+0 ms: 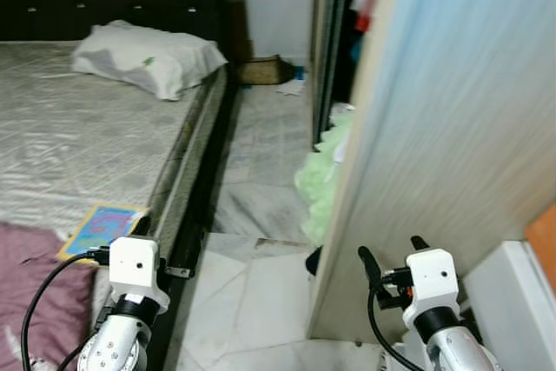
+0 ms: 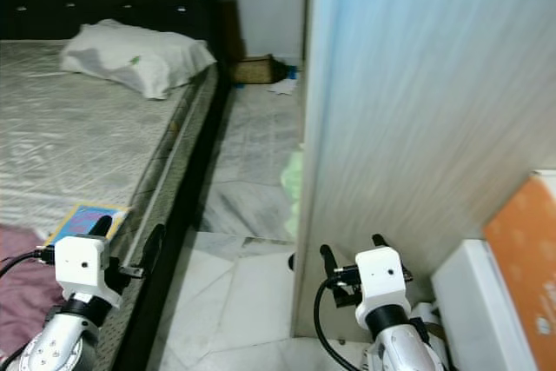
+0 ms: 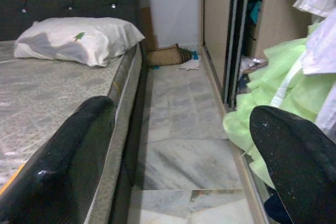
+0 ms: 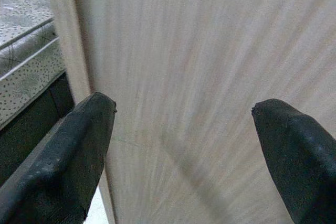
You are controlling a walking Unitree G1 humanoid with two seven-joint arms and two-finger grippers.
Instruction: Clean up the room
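Standing between the bed and a wardrobe panel, the robot held both the left gripper and right gripper with jaws open and empty. Light-green clothing spilled from the wardrobe onto the floor; approaching it probably meant clearing the panel edge first.

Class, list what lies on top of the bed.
On the grey patterned mattress: a white pillow near the dark headboard, a colourful flat book and maroon cloth at the near end. The left pincer hides part of that edge.
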